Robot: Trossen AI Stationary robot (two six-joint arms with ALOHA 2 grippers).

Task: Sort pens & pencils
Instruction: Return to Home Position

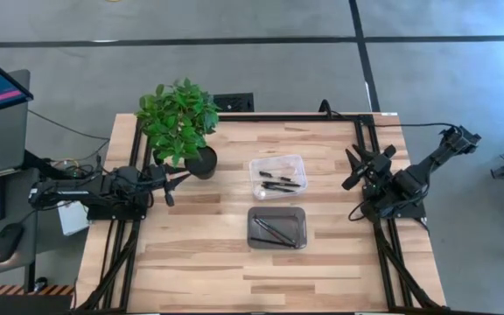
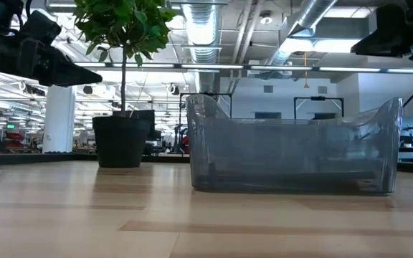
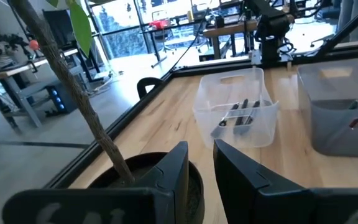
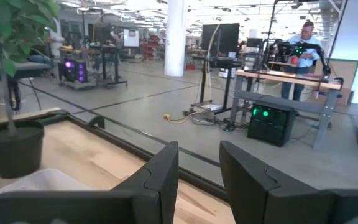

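Left gripper (image 1: 177, 185): middle left of the high view, over the left side of the table (image 1: 208, 262) and just beside the pot (image 1: 202, 163). Its fingers stand a little apart with nothing between them (the left wrist view shows the narrow gap right over the pot's rim).

Right gripper (image 1: 349, 171): middle right of the high view, over the table's right edge and well apart from both bins. The fingers are spread and hold nothing.

Pens (image 1: 280, 181): a few short, thick black sticks lying in the clear bin (image 1: 256, 166), near the centre of the high view.

Pencils (image 1: 274, 232): a few longer, thinner sticks lying crossed in the dark bin (image 1: 252, 229). The exact count cannot be told.

Clear bin: at the centre of the table, to the right of the plant (image 1: 178, 118) in the high view.

Dark bin: just below the clear bin in the high view, near it but not touching. Its walls are smoky and half see-through.

Plant: upper left of the table in the high view, a leafy shrub in a round black pot. In the low view it stands upright at upper left.

Table: pale wood planks in a black frame, bare apart from the plant and the two bins.

Person (image 4: 306, 37): upper right of the right wrist view, far off in the room at a workbench.
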